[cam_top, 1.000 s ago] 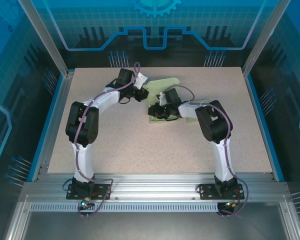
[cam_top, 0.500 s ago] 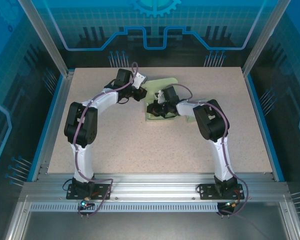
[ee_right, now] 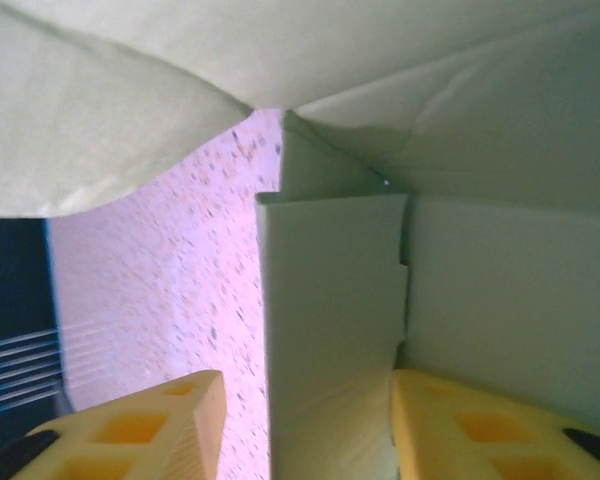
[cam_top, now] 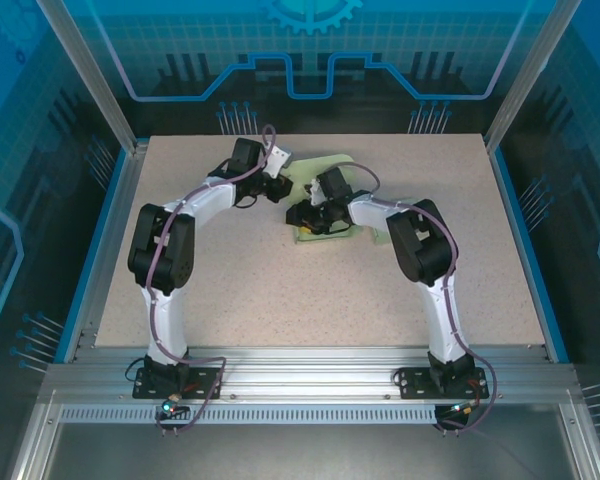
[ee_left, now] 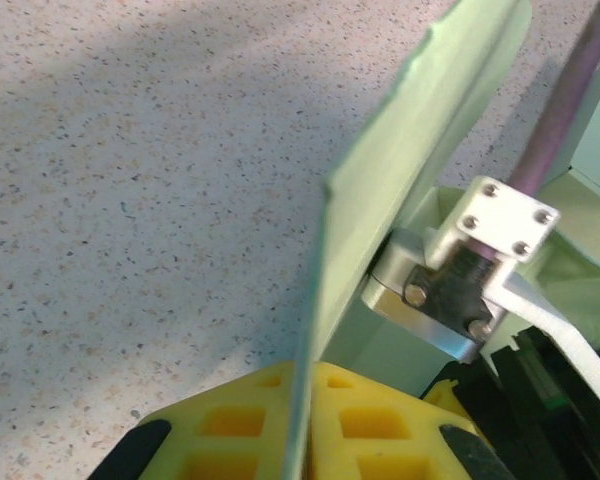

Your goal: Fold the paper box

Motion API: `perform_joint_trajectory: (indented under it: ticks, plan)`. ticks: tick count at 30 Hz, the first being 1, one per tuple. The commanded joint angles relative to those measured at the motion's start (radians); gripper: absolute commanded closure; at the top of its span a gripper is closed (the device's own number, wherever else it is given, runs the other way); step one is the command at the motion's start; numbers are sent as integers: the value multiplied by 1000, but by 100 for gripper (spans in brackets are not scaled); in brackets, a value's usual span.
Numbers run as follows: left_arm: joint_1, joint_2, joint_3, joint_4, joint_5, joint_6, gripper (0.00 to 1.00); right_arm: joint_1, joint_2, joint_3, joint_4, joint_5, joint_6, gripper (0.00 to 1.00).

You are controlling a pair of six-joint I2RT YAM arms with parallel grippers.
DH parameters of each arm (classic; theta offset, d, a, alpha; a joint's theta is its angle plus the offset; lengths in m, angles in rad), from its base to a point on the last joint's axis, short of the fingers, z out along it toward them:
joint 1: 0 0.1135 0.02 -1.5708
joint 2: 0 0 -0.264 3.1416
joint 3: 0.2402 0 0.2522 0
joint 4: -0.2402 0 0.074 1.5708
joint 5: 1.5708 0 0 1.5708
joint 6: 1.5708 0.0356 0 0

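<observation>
Worktop is running bare along its blue left edge and across the whole near half, leaving plenty of open room there. Both arms are reaching in to the far centre and crowding each other, wrists almost touching.

Left gripper is sitting just left of the paper box. In the left wrist view the gripper is clamping shut on a thin pale green flap, which is standing on edge between the yellow fingers and rising up and away over the worktop. The right arm's metal bracket is pressing in just beside that flap.

The box is lying toward the far middle of the worktop, partly folded, mostly under the two wrists.

Right gripper is hovering over the box's near side. In the right wrist view its jaws are standing apart, straddling an upright box panel; a gap is showing beside the left finger, so it is gripping nothing.

Right of the box, the worktop is lying open to its blue right edge.
</observation>
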Motion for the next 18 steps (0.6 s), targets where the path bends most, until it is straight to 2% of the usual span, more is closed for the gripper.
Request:
perform_joint_trajectory:
  ticks: [1, 4, 9, 11, 13, 18]
  plan:
    - [-32, -33, -32, -64, 58, -7, 89, 20, -50, 16, -228, 155, -109, 47]
    - [-32, -34, -33, -73, 53, 1, 89, 23, -102, 18, -275, 212, -145, 42]
    - [-32, -36, -44, -72, 51, 16, 89, 24, -175, 28, -333, 230, -196, 36]
    - [-32, -43, -54, -72, 55, 35, 92, 24, -200, 29, -358, 235, -220, 34]
    - [-32, -56, -70, -71, 54, 70, 100, 24, -224, 20, -372, 247, -235, 33]
    - [-20, -104, -123, -76, 48, 170, 100, 23, -300, -25, -387, 279, -259, 33]
